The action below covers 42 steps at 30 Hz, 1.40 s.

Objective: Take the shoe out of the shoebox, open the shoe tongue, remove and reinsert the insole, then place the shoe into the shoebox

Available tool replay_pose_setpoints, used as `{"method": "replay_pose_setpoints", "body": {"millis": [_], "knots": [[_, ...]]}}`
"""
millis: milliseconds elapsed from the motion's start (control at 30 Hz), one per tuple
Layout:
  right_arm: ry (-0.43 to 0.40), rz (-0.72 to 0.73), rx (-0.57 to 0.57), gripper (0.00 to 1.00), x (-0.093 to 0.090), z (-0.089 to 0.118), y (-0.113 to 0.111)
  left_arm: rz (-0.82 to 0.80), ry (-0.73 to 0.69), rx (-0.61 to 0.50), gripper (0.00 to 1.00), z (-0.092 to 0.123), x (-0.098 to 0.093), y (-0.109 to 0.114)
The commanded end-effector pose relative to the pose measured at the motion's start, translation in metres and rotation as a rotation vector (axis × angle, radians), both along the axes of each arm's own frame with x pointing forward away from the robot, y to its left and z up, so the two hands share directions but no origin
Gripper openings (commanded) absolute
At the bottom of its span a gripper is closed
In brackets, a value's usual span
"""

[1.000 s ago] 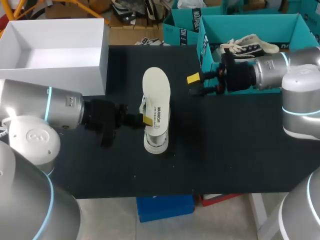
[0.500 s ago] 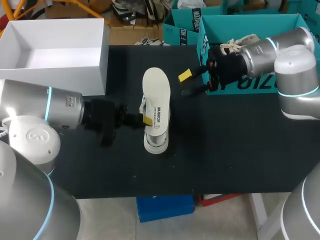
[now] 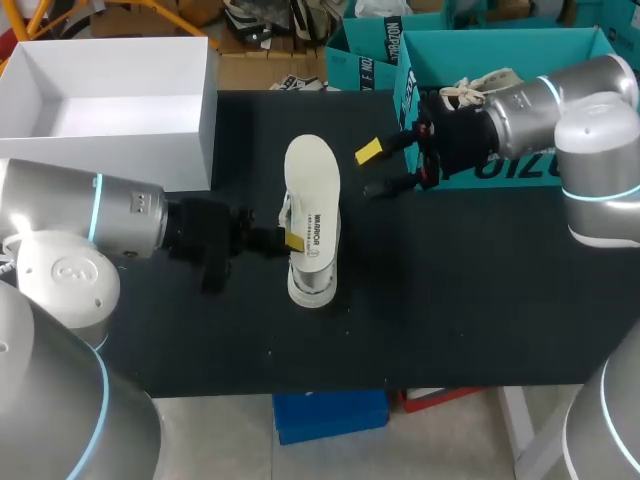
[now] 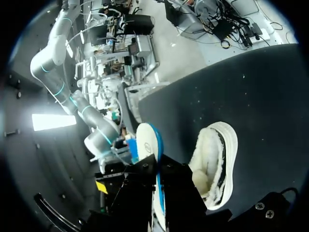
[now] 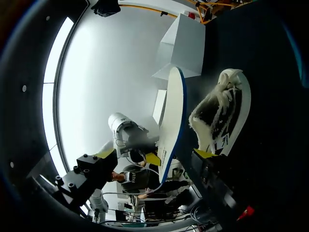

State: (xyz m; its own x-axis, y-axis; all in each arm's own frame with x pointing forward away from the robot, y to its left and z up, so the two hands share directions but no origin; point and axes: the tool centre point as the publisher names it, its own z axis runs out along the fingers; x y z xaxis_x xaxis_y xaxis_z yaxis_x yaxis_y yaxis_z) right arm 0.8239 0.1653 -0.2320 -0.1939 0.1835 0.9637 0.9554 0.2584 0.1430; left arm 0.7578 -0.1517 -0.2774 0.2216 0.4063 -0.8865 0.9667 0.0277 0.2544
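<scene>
Squarely mid-worktop point(image 3: 450, 300) lies the shoe point(image 3: 315, 275), the white shoebox point(image 3: 195, 120) at ten o'clock. The left gripper point(image 3: 290, 240) clamps the raised insole point(image 3: 312, 170), apparently steadying it for a handover, while the right gripper point(image 3: 383, 170) hovers at two o'clock, fingers spread.

A black table point(image 3: 450, 300) carries a white shoe point(image 3: 313, 262), white box point(image 3: 110, 70) and teal box point(image 3: 520, 45).
</scene>
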Motion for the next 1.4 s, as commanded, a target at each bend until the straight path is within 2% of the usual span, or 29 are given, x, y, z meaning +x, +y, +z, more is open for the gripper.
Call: {"method": "replay_pose_setpoints", "body": {"millis": [33, 300, 533, 833, 1400], "knots": [[0.0, -0.002, -0.003, 1.0, 0.0, 0.0, 0.001, 0.005, -0.005, 0.0, 0.0, -0.001, -0.002, -0.001], [0.029, 0.006, -0.02, 1.0, 0.005, -0.004, 0.006, 0.005, -0.005, 0.0, 0.0, -0.001, -0.002, -0.001], [0.035, -0.044, 0.015, 1.0, 0.004, -0.013, 0.013, 0.005, -0.005, 0.0, 0.0, -0.001, -0.002, -0.001], [0.031, -0.072, 0.051, 1.0, 0.002, -0.028, 0.029, 0.005, -0.005, 0.0, 0.0, -0.001, -0.002, -0.001], [0.04, -0.078, 0.077, 1.0, 0.009, -0.044, 0.057, 0.005, -0.005, 0.0, 0.0, -0.001, -0.002, -0.001]]}}
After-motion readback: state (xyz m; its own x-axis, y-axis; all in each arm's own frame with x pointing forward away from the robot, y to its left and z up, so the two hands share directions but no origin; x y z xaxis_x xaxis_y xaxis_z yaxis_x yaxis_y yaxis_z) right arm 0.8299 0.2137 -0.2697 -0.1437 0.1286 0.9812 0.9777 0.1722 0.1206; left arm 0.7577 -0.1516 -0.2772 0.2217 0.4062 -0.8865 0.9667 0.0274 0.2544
